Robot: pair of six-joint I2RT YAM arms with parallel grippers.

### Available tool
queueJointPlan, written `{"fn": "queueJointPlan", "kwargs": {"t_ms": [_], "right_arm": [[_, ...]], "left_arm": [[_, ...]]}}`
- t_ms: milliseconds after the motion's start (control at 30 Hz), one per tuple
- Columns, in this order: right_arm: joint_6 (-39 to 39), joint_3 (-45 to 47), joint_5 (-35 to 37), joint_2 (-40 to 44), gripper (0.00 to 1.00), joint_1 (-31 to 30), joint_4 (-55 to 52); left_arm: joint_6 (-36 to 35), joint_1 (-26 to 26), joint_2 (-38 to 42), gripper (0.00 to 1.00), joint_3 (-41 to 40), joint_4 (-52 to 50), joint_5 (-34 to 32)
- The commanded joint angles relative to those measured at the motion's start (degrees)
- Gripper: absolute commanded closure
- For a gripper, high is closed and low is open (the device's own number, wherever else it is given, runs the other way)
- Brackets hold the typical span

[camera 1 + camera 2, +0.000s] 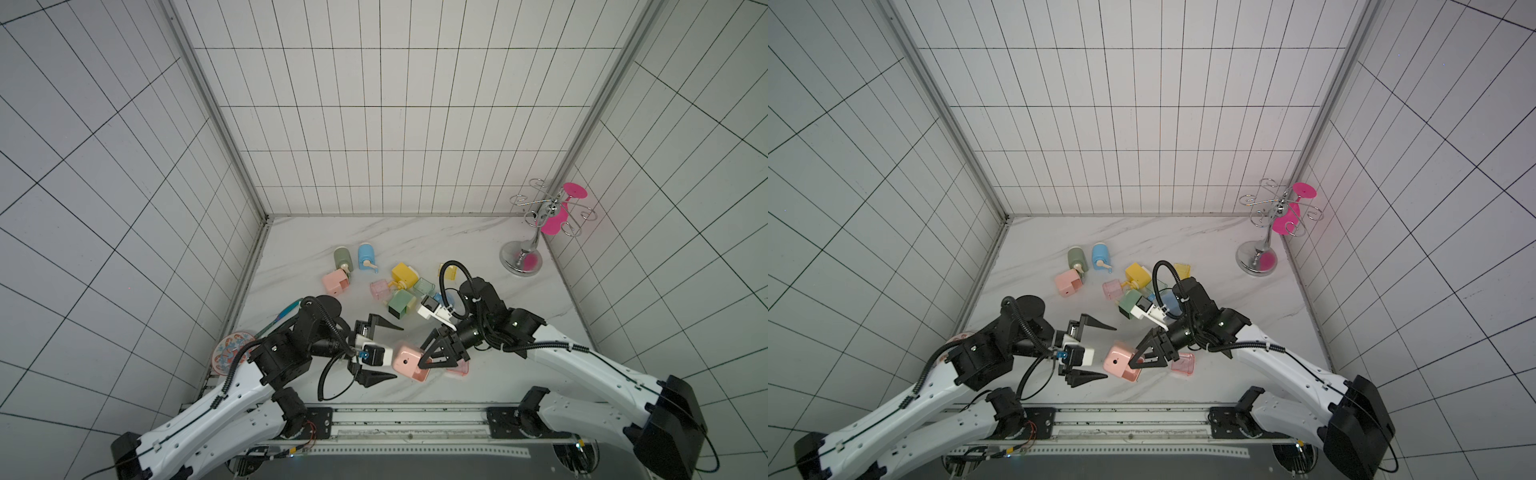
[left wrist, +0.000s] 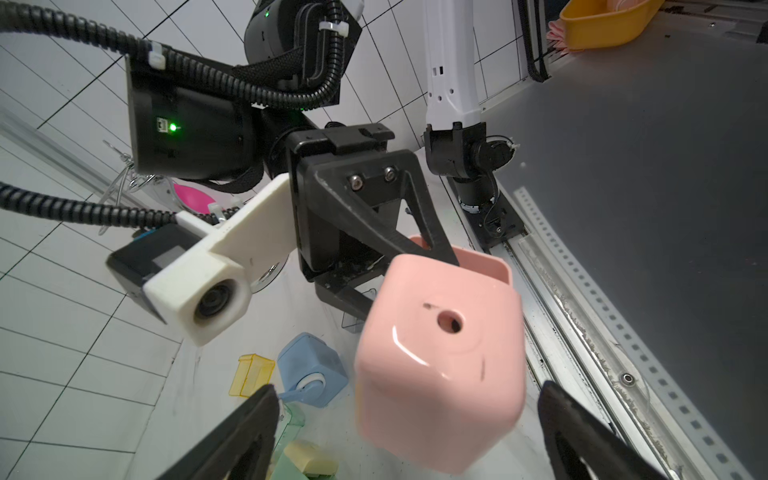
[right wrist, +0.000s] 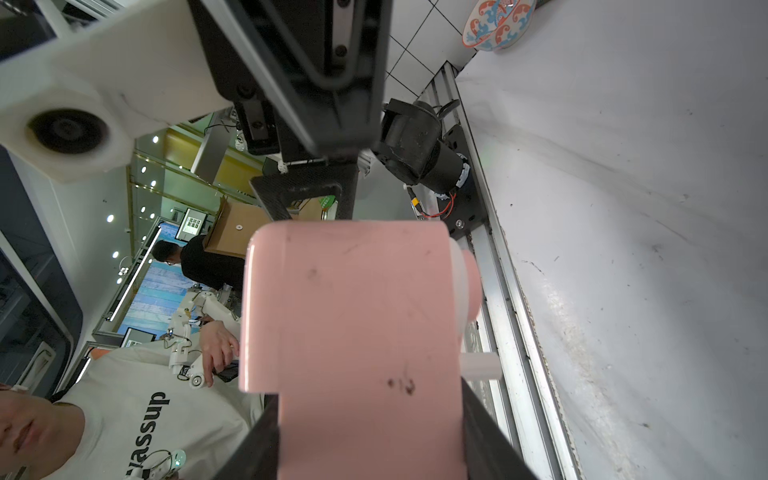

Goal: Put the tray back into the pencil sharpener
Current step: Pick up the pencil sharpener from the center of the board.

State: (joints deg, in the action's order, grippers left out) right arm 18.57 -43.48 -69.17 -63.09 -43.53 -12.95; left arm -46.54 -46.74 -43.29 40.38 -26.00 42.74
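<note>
Right hand [image 1: 430, 357] is clamped on the pink rounded-cube plastic pencil sharpener [image 1: 409, 361], which looks lifted off the marble-look surface [image 1: 490, 386]. Left hand [image 1: 398, 353] is spread wide beside it, gripping nothing. The pink translucent tray [image 1: 459, 368] lies on the surface just to the right of the right hand's fingers, not inserted. I'd call this the approach to the sharpener: left must grip it beside the right hand, tight. Front metal rail [image 1: 415, 409] is close; the pile of coloured sharpeners [image 1: 403, 299] sits farther back, with bare surface between.
</note>
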Motion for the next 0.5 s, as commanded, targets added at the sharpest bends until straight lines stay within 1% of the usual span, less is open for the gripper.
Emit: {"fn": "queueJointPlan", "kwargs": {"t_ms": [0,67,100,167,200,267,333,367,467], "right_arm": [[5.3,-1.0,-4.2,-0.6,1.00,-1.2,11.5],[7.5,-0.3,-4.1,-1.3,1.00,-1.5,14.5],[8.3,-0.1,-4.0,-1.7,1.00,-1.5,16.0],[10.6,0.5,-4.1,-2.4,1.00,-1.6,19.7],[12.7,1.0,-4.1,-2.9,1.00,-1.6,23.0],[13.7,1.2,-3.7,-3.7,1.00,-1.4,24.5],[13.5,1.8,-2.4,-3.7,1.00,-1.1,24.7],[13.8,2.1,-2.1,-3.6,1.00,-0.9,25.2],[14.1,3.2,0.5,-2.5,1.00,0.2,25.3]], "left_arm": [[0.4,-1.4,-0.5,0.07,-1.6,2.3,3.2],[-0.1,-1.5,-0.6,0.21,-1.9,2.3,3.2],[0.0,-1.5,-0.5,0.29,-2.0,2.8,3.4],[1.2,-1.7,-0.4,0.43,-2.8,5.4,4.3],[1.4,-1.8,-0.6,0.54,-2.8,6.1,4.7],[1.4,-1.9,-0.8,1.00,-2.9,7.4,5.4],[1.3,-1.8,-0.1,1.00,-3.6,8.6,4.5],[3.0,-1.8,0.6,1.00,-4.3,10.2,3.1],[8.4,-1.8,4.0,1.00,-8.0,17.2,-3.8]]}}
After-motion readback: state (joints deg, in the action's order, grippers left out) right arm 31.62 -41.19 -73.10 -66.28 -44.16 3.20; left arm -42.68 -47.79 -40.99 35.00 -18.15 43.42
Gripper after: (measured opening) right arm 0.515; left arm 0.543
